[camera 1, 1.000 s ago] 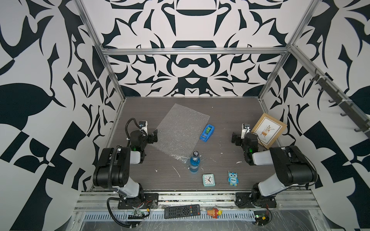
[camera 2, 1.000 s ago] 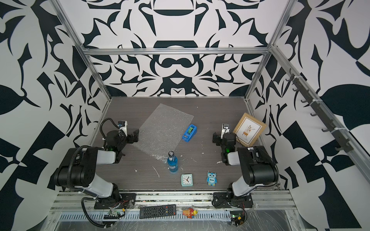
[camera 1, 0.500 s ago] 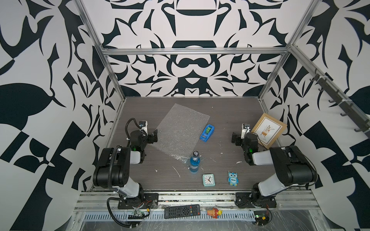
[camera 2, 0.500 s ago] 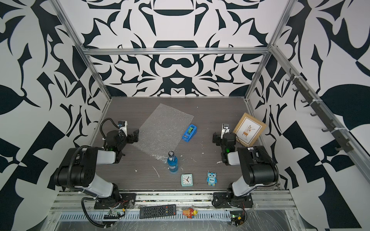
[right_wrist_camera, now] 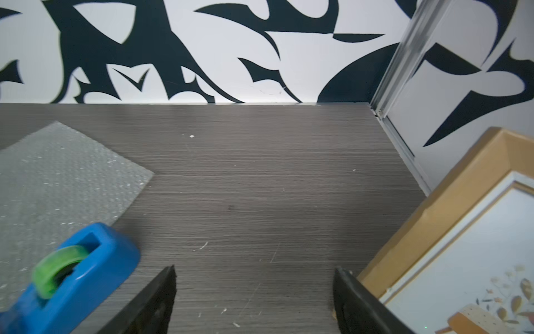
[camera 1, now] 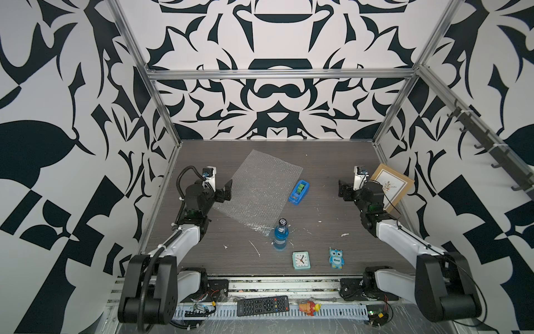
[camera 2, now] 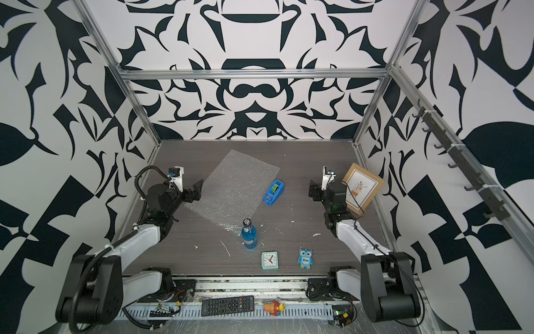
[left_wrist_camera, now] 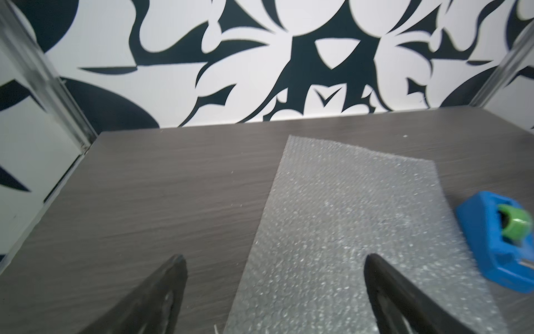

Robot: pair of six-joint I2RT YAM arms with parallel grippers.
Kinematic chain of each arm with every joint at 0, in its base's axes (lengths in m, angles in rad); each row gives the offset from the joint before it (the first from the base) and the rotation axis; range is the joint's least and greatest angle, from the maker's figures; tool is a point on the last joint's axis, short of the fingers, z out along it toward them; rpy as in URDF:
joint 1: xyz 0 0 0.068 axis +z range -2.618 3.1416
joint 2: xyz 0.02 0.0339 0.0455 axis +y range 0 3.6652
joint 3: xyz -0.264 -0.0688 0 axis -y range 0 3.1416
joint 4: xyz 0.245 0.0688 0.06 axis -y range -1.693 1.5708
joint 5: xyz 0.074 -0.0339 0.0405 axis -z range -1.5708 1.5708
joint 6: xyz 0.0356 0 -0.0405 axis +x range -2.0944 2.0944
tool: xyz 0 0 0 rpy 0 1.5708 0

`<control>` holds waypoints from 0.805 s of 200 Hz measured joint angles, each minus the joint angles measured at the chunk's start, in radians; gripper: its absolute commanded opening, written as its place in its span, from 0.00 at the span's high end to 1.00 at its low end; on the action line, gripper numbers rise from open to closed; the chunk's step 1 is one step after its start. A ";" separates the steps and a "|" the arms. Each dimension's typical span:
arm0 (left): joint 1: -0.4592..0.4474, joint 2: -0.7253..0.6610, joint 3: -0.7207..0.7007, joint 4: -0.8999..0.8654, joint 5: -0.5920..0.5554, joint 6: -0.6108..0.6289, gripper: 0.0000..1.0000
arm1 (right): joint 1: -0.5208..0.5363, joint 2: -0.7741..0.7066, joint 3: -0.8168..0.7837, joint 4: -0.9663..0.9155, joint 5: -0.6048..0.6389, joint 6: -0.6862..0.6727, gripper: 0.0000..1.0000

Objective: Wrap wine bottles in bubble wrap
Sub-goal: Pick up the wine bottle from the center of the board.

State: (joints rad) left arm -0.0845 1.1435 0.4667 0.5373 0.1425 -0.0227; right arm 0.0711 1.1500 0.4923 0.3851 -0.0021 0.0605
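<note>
The jaws of the left gripper [left_wrist_camera: 274,260] were found spread wide, and nothing was held between them. They were poised well above the near left edge of the bubble wrap [camera 1: 260,193], with one finger above the sheet and the other above bare table [camera 1: 318,162]. The sheet was not touched.

The jaws of the right gripper [right_wrist_camera: 254,270] were also seen parted and empty. They were held over bare tabletop, well apart from the sheet, with a wooden picture frame [camera 1: 391,188] just beside them, leaned against the right wall.

The bubble wrap was laid flat and unrolled on the table, turned at an angle to its edges. A blue tape dispenser [camera 1: 298,192] was placed at the sheet's right edge.

The wine bottle [camera 1: 280,240] was stood upright at the sheet's near corner, unwrapped and apart from both grippers. Contact with the corner could not be made out.

Nearer the front edge, a small clock [camera 1: 301,260] and an owl figure [camera 1: 336,258] were set side by side.
</note>
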 measured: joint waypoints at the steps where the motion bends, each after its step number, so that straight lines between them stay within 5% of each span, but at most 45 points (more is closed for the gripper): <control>1: -0.001 -0.004 0.003 -0.005 0.002 -0.002 0.01 | 0.000 -0.003 0.000 -0.003 -0.003 0.000 0.19; 54: -0.163 -0.219 0.150 -0.356 0.128 -0.072 0.00 | 0.080 -0.179 0.014 -0.280 -0.201 0.027 0.21; 112: -0.408 -0.405 0.167 -0.675 0.142 -0.086 0.01 | 0.407 -0.370 0.013 -0.498 -0.226 0.010 0.23; 161: -0.442 -0.415 0.110 -0.768 0.071 -0.208 0.01 | 0.629 -0.394 0.003 -0.553 -0.200 0.005 0.23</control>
State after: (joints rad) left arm -0.5262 0.7284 0.5766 -0.2310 0.2131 -0.2310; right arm 0.6998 0.7555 0.4953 -0.1680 -0.2024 0.0654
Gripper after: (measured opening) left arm 0.989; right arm 0.769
